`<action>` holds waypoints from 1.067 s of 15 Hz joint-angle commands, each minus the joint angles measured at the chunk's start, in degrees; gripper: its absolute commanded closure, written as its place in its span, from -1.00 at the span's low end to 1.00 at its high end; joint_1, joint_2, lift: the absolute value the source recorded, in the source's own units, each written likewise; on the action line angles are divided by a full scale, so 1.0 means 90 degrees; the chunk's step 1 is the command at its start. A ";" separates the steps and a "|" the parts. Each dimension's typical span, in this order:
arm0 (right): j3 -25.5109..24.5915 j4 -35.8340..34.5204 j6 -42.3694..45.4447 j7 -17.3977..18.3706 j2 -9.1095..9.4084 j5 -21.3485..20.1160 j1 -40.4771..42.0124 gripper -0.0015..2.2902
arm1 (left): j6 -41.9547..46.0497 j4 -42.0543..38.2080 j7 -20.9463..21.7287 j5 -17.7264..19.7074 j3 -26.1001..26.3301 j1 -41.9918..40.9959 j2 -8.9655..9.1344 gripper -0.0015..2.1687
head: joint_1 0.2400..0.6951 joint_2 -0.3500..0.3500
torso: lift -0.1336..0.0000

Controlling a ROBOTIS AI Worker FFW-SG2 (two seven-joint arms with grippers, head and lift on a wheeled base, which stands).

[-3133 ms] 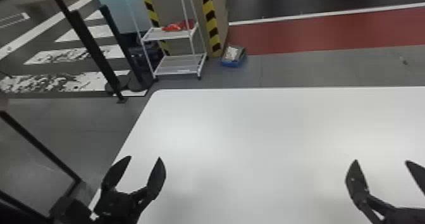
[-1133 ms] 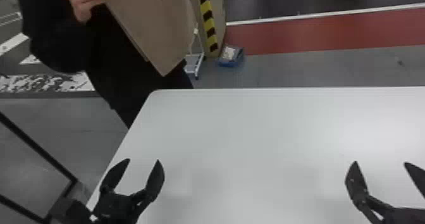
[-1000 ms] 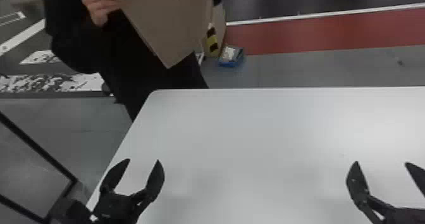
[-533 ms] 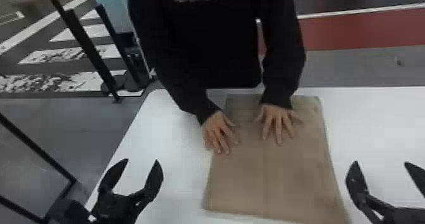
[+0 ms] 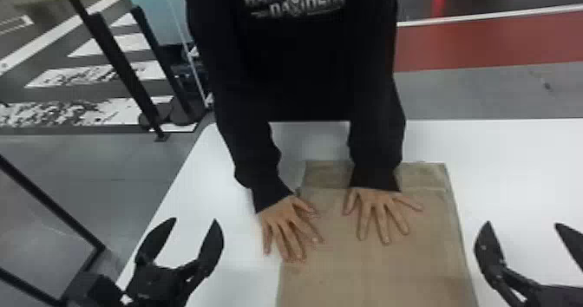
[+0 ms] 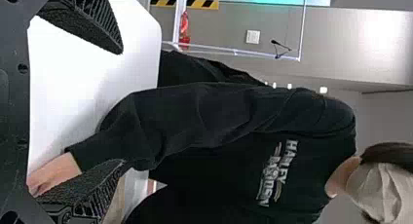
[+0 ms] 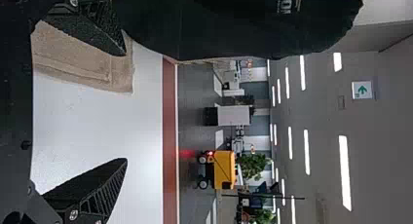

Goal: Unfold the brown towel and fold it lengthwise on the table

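The left end effector and right end effector stood spread and empty either side of the brown towel on the tabletop, probably leaving room for a person's hands, splayed on it seemingly to flatten it.

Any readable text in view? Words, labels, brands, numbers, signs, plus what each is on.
Black sweatshirt of the person at the table: pale chest lettering, a brand name, not quoted here.
Sign in the room behind: green arrow symbol, no words I can make out.
White plate on the wall: too small to read.
Brown towel: no print visible.
No numbers I can read.
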State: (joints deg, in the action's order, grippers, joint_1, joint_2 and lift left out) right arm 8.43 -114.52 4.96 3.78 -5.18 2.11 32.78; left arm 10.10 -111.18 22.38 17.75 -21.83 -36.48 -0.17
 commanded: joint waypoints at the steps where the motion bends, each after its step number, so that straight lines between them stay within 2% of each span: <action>1: 0.0000 0.0000 0.0000 0.0000 0.0000 0.0000 0.0000 -0.90 | -0.0005 0.0010 0.0003 0.0000 0.0004 0.0000 0.0036 -0.93 | 1.00 0.80 | -0.76; 11: -0.0068 0.0020 -0.0039 0.0000 0.0019 0.0000 0.0000 -0.90 | -0.0005 0.0010 0.0130 0.0000 0.0072 0.0039 0.0036 -0.93 | 1.00 0.77 | -0.76; 16: -0.0019 0.0498 -0.0879 -0.0068 0.0029 -0.0049 -0.0908 -0.91 | -0.0102 0.0059 0.0130 -0.0010 0.0092 0.0078 0.0036 -0.93 | 1.00 0.70 | -0.76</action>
State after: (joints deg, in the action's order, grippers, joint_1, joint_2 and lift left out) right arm 7.71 -111.39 -0.18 3.28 -4.89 1.73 27.09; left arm 9.44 -110.77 23.55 17.74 -21.01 -35.92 -0.18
